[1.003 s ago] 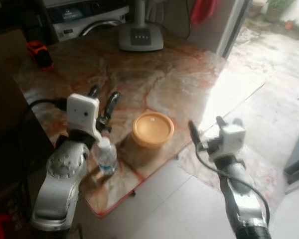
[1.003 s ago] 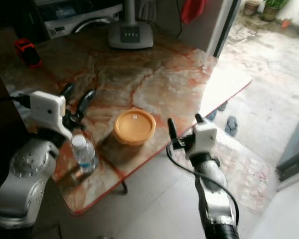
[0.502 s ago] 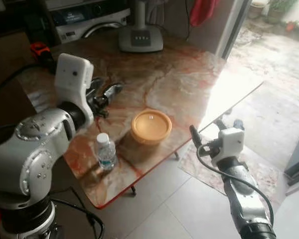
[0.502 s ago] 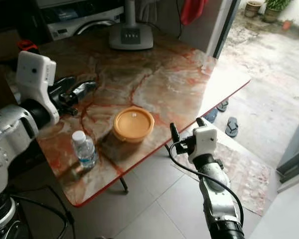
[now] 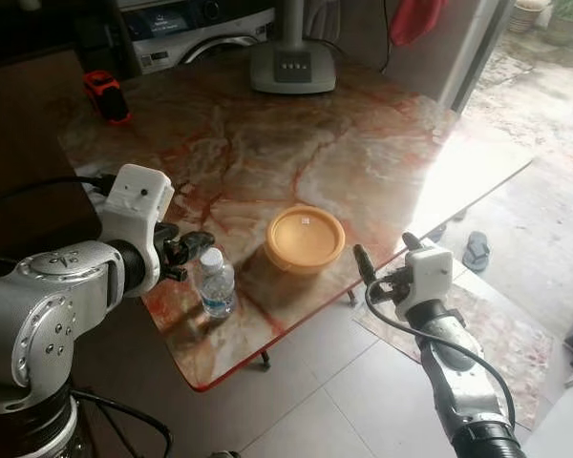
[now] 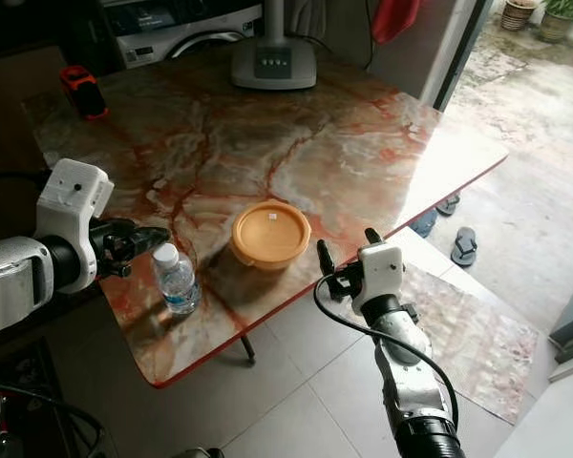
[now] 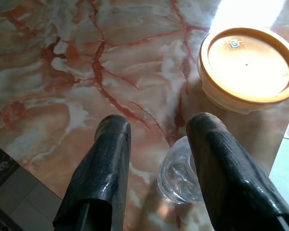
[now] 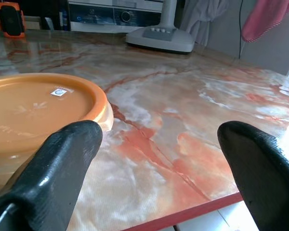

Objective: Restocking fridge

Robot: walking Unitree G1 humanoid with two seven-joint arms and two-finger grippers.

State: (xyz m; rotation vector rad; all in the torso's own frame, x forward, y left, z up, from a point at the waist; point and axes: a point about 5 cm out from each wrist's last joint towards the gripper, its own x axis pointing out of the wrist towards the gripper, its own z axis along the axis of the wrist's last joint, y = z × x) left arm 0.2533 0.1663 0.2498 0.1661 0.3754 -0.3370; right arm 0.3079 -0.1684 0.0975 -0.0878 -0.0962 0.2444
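Observation:
A small clear water bottle [image 5: 216,281] with a white cap stands upright near the front edge of the marble table [image 5: 267,143]. Just right of it sits a round orange lidded container [image 5: 306,239]. My left gripper [image 6: 143,239] is open, level with the bottle's top and just to its left, not touching it. In the left wrist view the bottle [image 7: 180,175] shows between and beyond the two fingers, with the container [image 7: 248,67] further off. My right gripper [image 5: 384,250] is open, off the table's front edge, to the right of the container [image 8: 38,106].
A grey fan base [image 5: 291,69] stands at the table's far side, and a red and black device [image 5: 107,95] lies at its far left. A washing machine [image 5: 191,24] is behind. Sandals [image 5: 476,250] and a mat [image 5: 497,334] lie on the tiled floor to the right.
My left arm lifted up off the bottle, then came down again beside it on its left. The bottle and container stayed put. The camera view shifted slightly.

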